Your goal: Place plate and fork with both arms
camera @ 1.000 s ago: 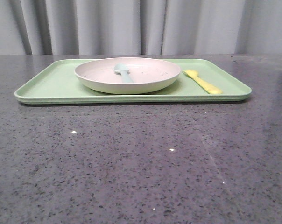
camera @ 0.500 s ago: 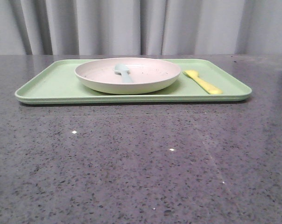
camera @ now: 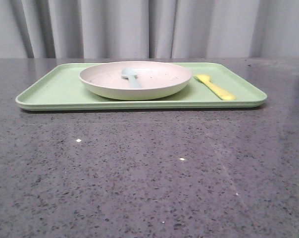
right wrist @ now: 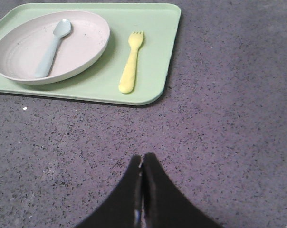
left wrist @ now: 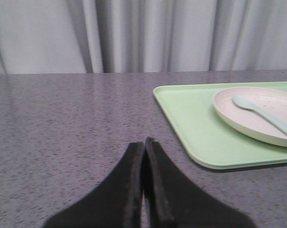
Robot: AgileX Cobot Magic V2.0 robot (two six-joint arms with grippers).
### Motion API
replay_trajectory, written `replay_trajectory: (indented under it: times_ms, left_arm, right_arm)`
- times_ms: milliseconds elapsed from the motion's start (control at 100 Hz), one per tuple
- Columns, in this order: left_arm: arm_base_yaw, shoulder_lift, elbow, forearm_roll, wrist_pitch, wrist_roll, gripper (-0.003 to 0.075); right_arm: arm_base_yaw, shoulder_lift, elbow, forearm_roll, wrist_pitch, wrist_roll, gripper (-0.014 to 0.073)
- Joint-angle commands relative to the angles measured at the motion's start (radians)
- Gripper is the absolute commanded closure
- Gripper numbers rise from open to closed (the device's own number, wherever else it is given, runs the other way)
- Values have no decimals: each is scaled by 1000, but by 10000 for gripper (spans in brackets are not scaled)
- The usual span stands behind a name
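The pale pinkish-cream plate (camera: pixel 135 79) sits on the light-green tray (camera: pixel 55 91) at the back of the table, and shows in the left wrist view (left wrist: pixel 257 111) and the right wrist view (right wrist: pixel 20 52). The yellow fork (camera: pixel 215 87) lies flat on the tray to the plate's right; it also shows in the right wrist view (right wrist: pixel 130 69). My left gripper (left wrist: pixel 144 142) is shut and empty over bare table, left of the tray. My right gripper (right wrist: pixel 143 157) is shut and empty over bare table, nearer than the tray. Neither gripper shows in the front view.
A pale blue-grey spoon (camera: pixel 130 76) lies inside the plate, bowl towards the back. The grey speckled tabletop (camera: pixel 149 173) stretches in front of the tray. Grey curtains (camera: pixel 149 27) hang behind the table.
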Motion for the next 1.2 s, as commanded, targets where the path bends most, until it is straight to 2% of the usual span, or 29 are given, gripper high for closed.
replay_trajectory:
  times_ms: [0, 300, 360, 400, 1190]
  left_arm:
    - [40, -35, 4, 29, -82, -12, 741]
    - [79, -225, 168, 29, -85, -12, 741]
    - [79, -234, 197, 29, -123, -12, 741]
    - [79, -231, 193, 29, -93, -12, 741]
    - [79, -231, 193, 29, -98, -12, 741]
  right_arm:
    - [-4, 0, -24, -18, -74, -1, 661]
    - [-4, 0, -24, -18, -74, -1, 661]
    - [-4, 0, -24, -18, -74, -1, 661]
    - [-4, 0, -24, -18, -73, -1, 661]
    - [-4, 0, -24, -18, -74, -1, 661]
